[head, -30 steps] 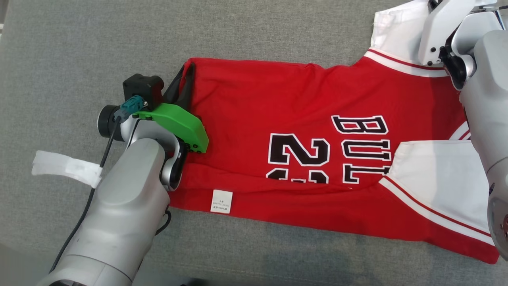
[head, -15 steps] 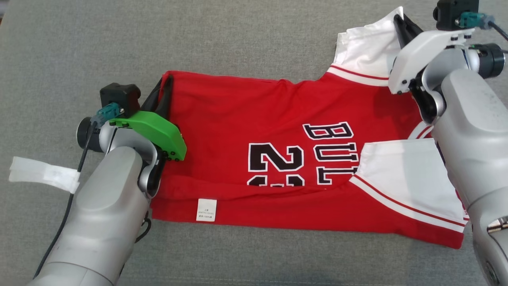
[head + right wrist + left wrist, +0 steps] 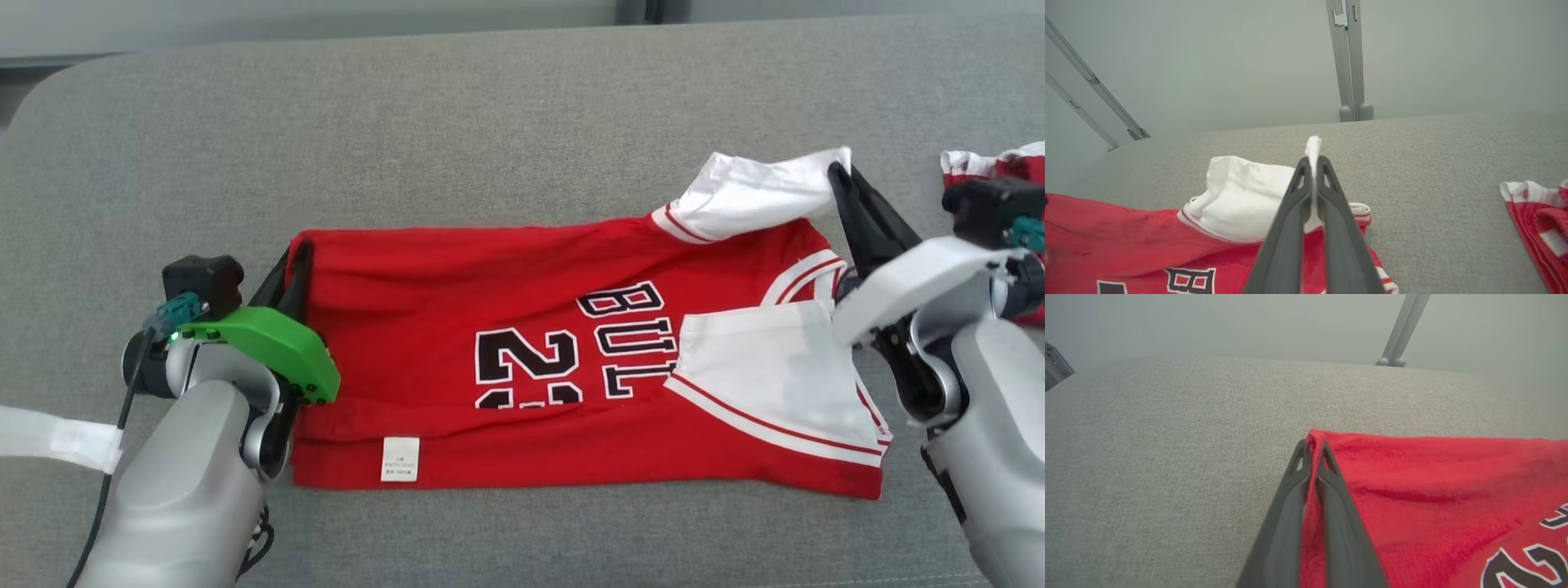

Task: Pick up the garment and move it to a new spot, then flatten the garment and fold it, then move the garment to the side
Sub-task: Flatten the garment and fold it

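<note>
I am pinching the red shirt (image 3: 457,286) with both hands. My left hand (image 3: 295,255) is pressing its two long dark fingers together on the far corner of the hem, and soft red cloth is poking out between the tips. My right hand (image 3: 839,175) is squeezing the tip of a white sleeve (image 3: 751,192), and that sleeve is lifting up in a puffy fold. The shirt is lying sideways in the middle of the table (image 3: 490,122), which is wearing a rough grey woven cover with round corners. Most of the shirt is lying flat and smooth. Big black letters and numbers (image 3: 571,351) with white edges are showing on its front. The other white sleeve (image 3: 767,376) is lying flat over the front, with thin red stripes along its edge. A small white square tag (image 3: 400,457) is sitting near the close edge. A crumpled red and white cloth (image 3: 1539,216) is lying apart on the right.
</note>
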Available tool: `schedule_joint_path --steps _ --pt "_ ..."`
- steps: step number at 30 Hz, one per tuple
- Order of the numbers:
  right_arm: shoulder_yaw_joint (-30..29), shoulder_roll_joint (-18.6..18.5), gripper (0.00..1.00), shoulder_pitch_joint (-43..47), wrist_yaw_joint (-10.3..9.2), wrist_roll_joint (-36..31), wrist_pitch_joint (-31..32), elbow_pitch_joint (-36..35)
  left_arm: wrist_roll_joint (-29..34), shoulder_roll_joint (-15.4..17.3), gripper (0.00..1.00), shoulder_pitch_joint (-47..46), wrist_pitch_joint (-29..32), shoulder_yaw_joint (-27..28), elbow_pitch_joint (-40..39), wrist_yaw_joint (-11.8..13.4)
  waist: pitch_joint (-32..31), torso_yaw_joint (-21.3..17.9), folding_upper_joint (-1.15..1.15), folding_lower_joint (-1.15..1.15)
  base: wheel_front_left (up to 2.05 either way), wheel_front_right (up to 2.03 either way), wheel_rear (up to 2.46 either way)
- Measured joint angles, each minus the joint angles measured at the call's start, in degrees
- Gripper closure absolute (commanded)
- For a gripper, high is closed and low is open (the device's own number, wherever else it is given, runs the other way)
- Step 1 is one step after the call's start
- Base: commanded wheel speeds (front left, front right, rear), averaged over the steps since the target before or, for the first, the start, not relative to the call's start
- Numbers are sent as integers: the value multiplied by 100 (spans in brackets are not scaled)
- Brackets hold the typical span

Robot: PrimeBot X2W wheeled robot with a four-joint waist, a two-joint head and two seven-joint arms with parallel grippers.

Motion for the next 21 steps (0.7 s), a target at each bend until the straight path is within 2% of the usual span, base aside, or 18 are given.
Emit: schedule_joint_path --steps 5,10,15,21 --pt "-445 201 100 1063 0 -62 256 -1001 -221 137 100 418 23 145 -291 38 -197 -141 0 0 0 0 0" --pt "-839 561 100 1846 -1 -172 503 -1580 -445 221 100 937 14 298 -661 123 -299 -265 0 0 0 0 0" --pt "-1000 809 100 2165 -1 -248 575 -1688 -609 264 100 1410 -14 400 -945 265 -326 -330 0 0 0 0 0" --pt "-1063 968 100 2242 -1 -320 435 -1430 -692 234 100 1816 -77 445 -1173 385 -349 -321 0 0 0 0 0"
